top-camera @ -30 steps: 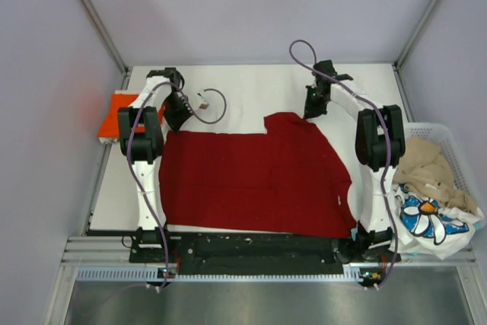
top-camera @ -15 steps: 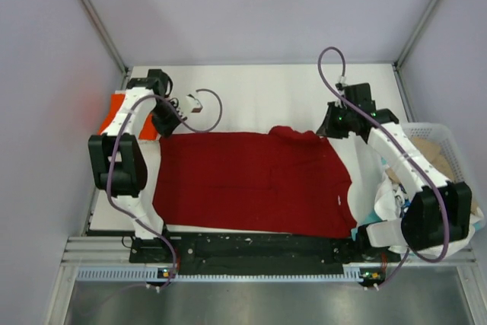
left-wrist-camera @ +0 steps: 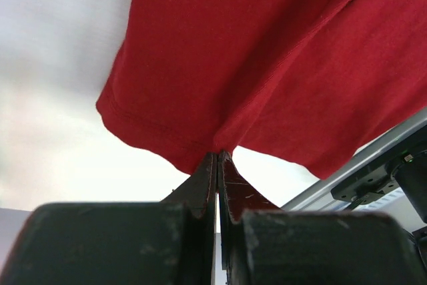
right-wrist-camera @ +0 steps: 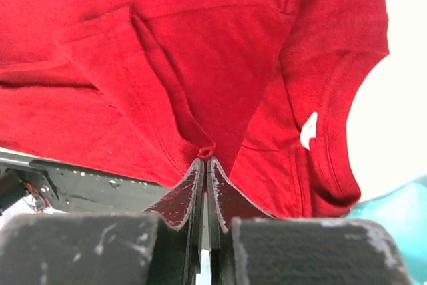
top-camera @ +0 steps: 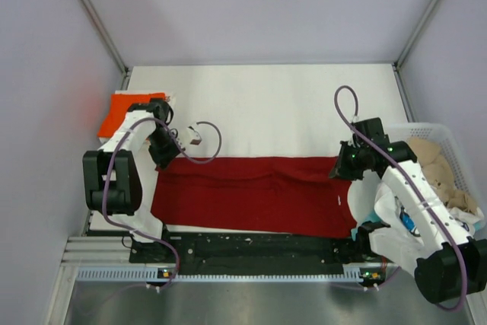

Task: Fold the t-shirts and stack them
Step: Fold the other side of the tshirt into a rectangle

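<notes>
The large dark red t-shirt (top-camera: 251, 192) lies across the near half of the table, its far half partly folded toward me. My left gripper (top-camera: 163, 154) is shut on its far left edge; in the left wrist view the gripper (left-wrist-camera: 219, 155) pinches the red cloth (left-wrist-camera: 253, 58). My right gripper (top-camera: 340, 167) is shut on the shirt's far right edge; the right wrist view shows the gripper (right-wrist-camera: 205, 156) pinching a cloth fold (right-wrist-camera: 200, 78) near the neck opening. A folded orange-red t-shirt (top-camera: 125, 110) lies at the far left. Beige (top-camera: 437, 169) and white printed t-shirts are in the basket.
A white lattice basket (top-camera: 450, 136) stands off the table's right edge, partly covered by my right arm. The white table (top-camera: 266, 104) stretches bare beyond the red shirt. A metal rail (top-camera: 251, 247) runs along the near edge.
Both grippers have pulled the red shirt's far edge toward me, from about the middle of the table to a little nearer. The shirt has gone from spread flat to partly folded lengthwise.
</notes>
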`<control>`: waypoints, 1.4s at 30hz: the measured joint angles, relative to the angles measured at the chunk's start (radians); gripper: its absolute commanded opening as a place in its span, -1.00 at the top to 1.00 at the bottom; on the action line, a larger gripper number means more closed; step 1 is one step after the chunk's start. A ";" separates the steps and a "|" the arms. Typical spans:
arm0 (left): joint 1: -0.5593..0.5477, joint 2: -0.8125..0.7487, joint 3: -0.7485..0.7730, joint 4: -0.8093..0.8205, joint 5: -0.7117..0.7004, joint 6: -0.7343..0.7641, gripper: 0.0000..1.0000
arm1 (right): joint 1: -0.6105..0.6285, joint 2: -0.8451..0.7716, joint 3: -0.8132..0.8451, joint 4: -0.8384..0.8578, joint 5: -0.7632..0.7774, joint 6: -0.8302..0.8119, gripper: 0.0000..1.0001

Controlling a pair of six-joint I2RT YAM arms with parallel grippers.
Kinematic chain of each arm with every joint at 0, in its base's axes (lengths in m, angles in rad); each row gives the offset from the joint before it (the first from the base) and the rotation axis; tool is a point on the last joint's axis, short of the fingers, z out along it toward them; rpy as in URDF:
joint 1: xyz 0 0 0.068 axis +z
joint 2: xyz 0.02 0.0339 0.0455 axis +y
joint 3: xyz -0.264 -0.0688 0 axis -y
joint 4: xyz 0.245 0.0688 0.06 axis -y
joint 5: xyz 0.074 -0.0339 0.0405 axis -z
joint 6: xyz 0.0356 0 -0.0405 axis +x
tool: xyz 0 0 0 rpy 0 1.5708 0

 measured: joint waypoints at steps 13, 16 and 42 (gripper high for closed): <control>0.000 -0.006 0.051 0.011 -0.050 0.011 1.00 | -0.060 -0.042 0.087 -0.206 0.198 0.036 1.00; 0.000 -0.006 0.076 0.018 -0.063 0.025 1.00 | -0.062 -0.056 0.134 -0.222 0.219 0.026 1.00; 0.000 0.022 -0.060 -0.068 -0.163 0.100 0.00 | -0.064 -0.043 -0.224 -0.215 0.055 0.165 0.25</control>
